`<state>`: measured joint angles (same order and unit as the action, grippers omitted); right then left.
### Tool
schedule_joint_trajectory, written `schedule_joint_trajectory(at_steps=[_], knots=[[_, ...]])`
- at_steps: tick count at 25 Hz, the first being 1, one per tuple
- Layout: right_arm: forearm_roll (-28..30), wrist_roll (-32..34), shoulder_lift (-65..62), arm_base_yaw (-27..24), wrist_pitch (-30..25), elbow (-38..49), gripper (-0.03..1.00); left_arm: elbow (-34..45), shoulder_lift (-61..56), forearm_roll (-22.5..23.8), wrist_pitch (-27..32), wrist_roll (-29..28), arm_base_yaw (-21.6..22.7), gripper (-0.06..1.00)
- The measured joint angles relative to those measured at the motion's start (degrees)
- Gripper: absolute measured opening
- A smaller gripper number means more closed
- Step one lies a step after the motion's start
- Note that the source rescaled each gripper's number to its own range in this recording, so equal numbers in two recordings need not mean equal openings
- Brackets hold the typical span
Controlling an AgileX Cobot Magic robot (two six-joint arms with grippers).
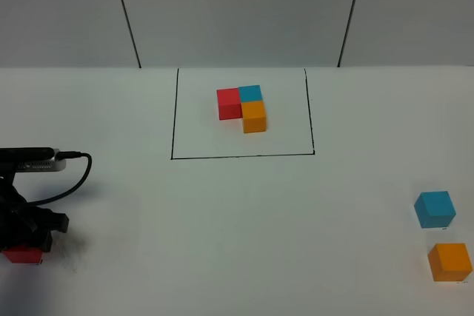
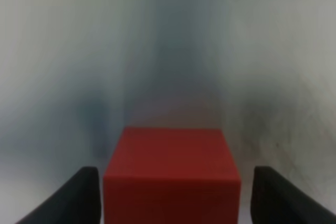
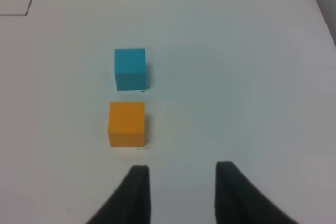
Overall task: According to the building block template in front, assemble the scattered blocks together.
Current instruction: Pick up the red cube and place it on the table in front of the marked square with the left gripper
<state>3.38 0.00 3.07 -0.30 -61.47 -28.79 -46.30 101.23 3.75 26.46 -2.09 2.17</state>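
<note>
The template [image 1: 243,107], an L of red, blue and orange cubes pressed together, sat inside a black outline [image 1: 172,120] toward the far edge of the surface [image 1: 244,242]. The line apparently marked it as the model rather than loose stock.

The three blocks to be assembled lay well apart from it. The red block [image 2: 172,174] rested at the near-left corner between the fingers of the left pincer [image 2: 176,182], one finger on each side. Thin slivers of surface showed at both flanks, and it could not be told whether the fingers pressed the block or merely straddled it. The arm appeared lined up to take this block first.

The blue block [image 3: 130,68] and the orange block [image 3: 126,124] sat close together by the right edge, not touching, seemingly within the other arm's reach. The right pincer [image 3: 182,169] hung above the surface just short of the orange block, open and holding nothing.
</note>
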Motion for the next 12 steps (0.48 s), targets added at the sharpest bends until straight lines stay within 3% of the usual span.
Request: schedule_joint_trajectory(at_steps=[7, 9, 12], knots=[[0.0, 0.0, 0.0, 0.0, 0.0, 0.0, 0.0, 0.0, 0.2, 0.0, -0.3, 0.0, 0.0, 0.52], [0.0, 0.0, 0.0, 0.0, 0.0, 0.0, 0.0, 0.0, 0.2, 0.0, -0.3, 0.0, 0.0, 0.42], [0.0, 0.0, 0.0, 0.0, 0.0, 0.0, 0.0, 0.0, 0.2, 0.0, 0.0, 0.0, 0.0, 0.14]])
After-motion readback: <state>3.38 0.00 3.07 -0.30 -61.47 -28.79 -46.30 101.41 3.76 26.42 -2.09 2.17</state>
